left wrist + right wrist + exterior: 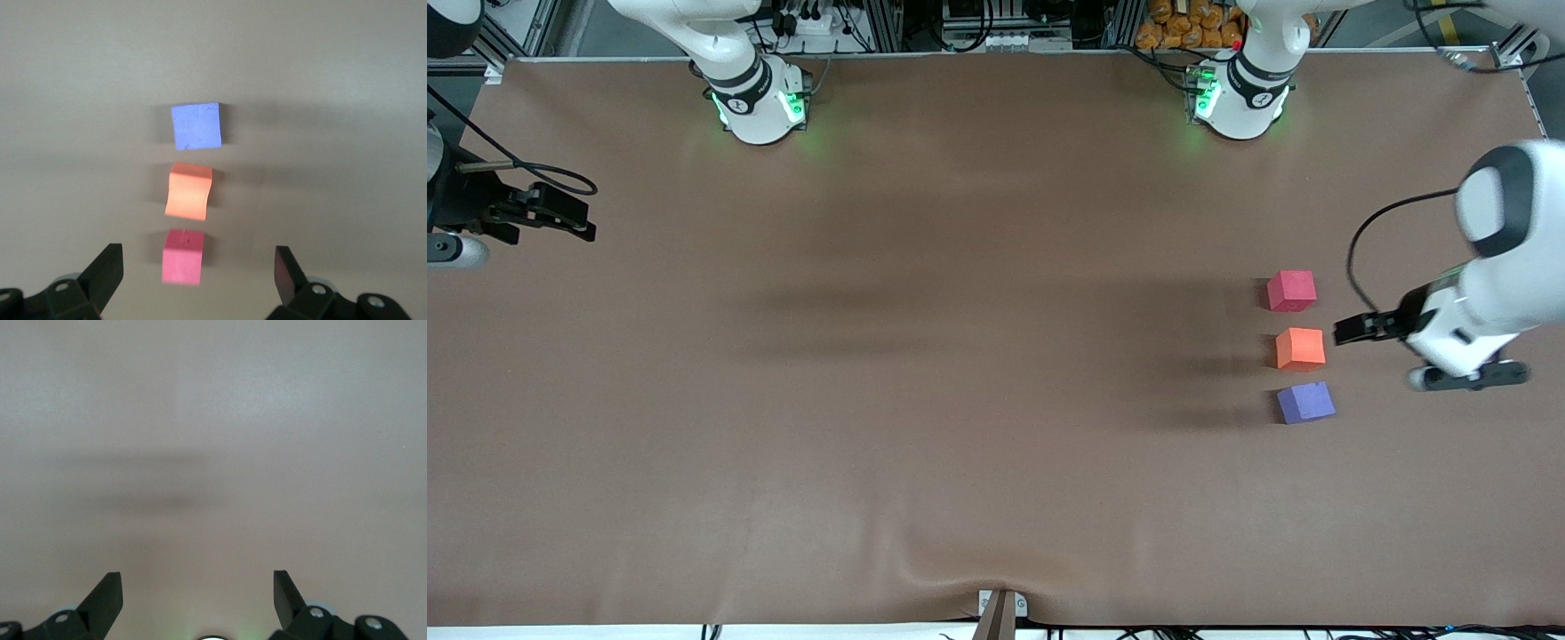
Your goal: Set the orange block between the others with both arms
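now i see the orange block [1300, 348], a small matte bright-orange cube, sitting on the brown table [925, 400] between the pinkish-red cube [1291, 291] and the purple-blue cube [1305, 402], apart from both. my left pincer [1352, 331] moves high above the table, fingers wide, holding nothing. my right pincer [560, 213] waits wide open at its table end.

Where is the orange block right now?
In the front view, the orange block sits between the pinkish-red cube and the purple-blue cube, toward the left arm's end.
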